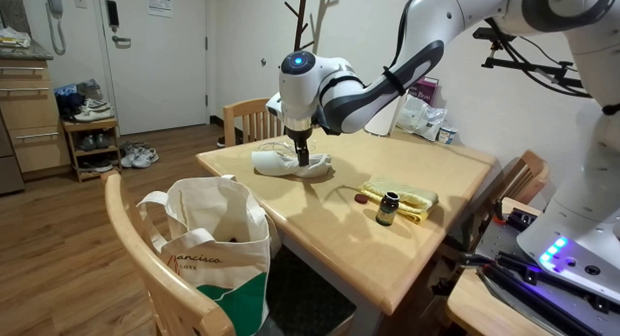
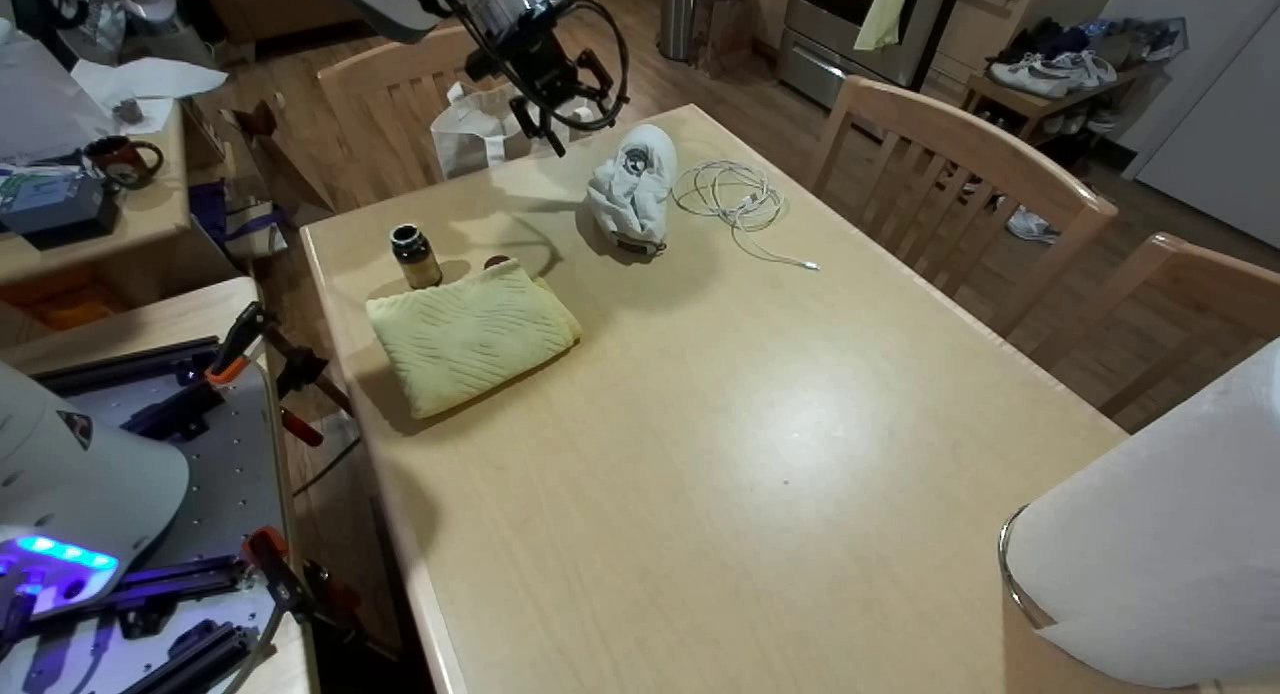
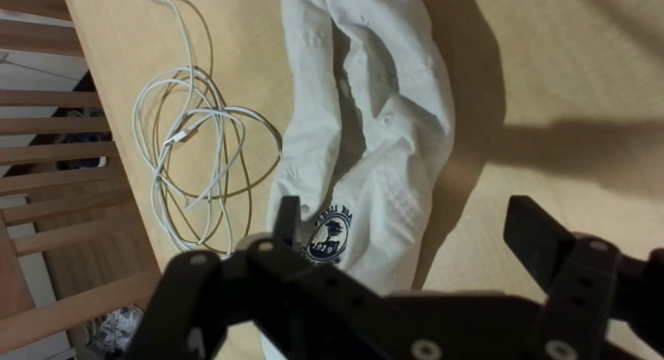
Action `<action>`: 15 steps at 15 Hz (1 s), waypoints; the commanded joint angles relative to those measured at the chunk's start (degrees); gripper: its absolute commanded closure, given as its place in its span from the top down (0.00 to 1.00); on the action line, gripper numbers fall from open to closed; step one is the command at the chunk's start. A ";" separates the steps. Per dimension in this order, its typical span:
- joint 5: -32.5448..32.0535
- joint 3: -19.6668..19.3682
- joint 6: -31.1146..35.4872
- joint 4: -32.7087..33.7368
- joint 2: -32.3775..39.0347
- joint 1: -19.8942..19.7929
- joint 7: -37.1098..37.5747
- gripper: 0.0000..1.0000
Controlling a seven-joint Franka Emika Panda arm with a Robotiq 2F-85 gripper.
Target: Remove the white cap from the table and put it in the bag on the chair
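The white cap [image 1: 271,163] lies on the table with its crown crumpled. It also shows in an exterior view [image 2: 630,199] and in the wrist view [image 3: 389,142], where a dark round logo sits on it. My gripper [image 3: 403,220] is open and empty; its left finger overlaps the cap near the logo and its right finger is over bare table. In an exterior view the gripper [image 1: 302,162] points down at the cap; it also shows above the table's end [image 2: 560,134]. The cream tote bag [image 1: 232,263] stands open on the chair [image 1: 128,229] beside the table.
A coiled white cable [image 2: 735,199] lies next to the cap. A dark open jar [image 1: 387,210], a dark red lid [image 1: 361,198] and a folded yellow cloth [image 2: 475,339] are on the table. A paper towel roll [image 2: 1150,554] stands at another edge. More chairs [image 2: 960,164] surround the table.
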 commanded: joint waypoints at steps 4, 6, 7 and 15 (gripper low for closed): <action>-2.03 0.27 -2.63 3.69 4.04 0.45 4.76 1.00; -3.06 -0.15 -1.90 4.69 5.43 0.40 5.84 1.00; -3.91 -0.32 -1.33 5.12 5.98 0.37 6.59 1.00; -6.32 -0.78 -1.68 8.58 8.92 -0.15 11.92 1.00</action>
